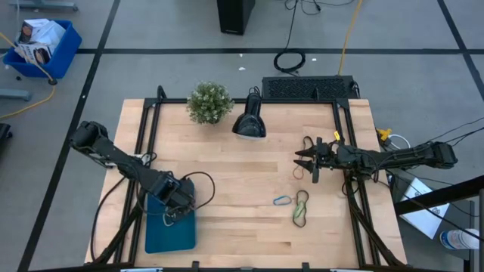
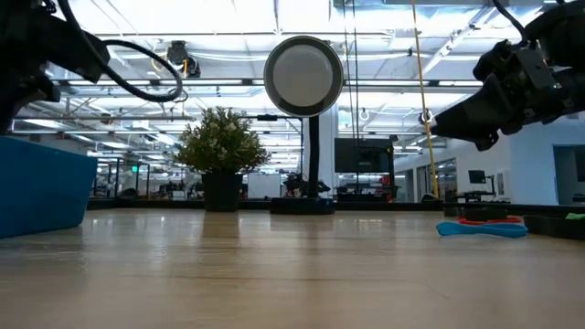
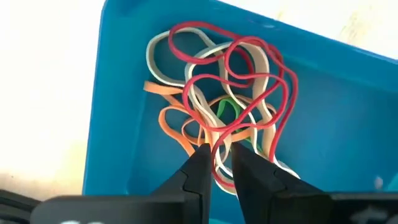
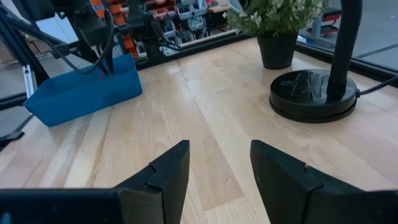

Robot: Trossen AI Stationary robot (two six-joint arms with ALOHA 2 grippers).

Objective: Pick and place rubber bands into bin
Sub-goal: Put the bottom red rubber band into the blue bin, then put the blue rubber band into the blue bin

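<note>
The left gripper hangs inside the bin, jaws slightly parted astride a red strand of the tangled rubber bands heaped there. The right gripper hovers over the worktop, jaws released and empty; more bands lie nearby.

bands: tangled heap (red, orange, white, green) | bin: teal

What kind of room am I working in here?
Likely a robotics lab or workshop: taped lines on the floor, racks of gear behind the table, long open hall with ceiling lights.
</note>
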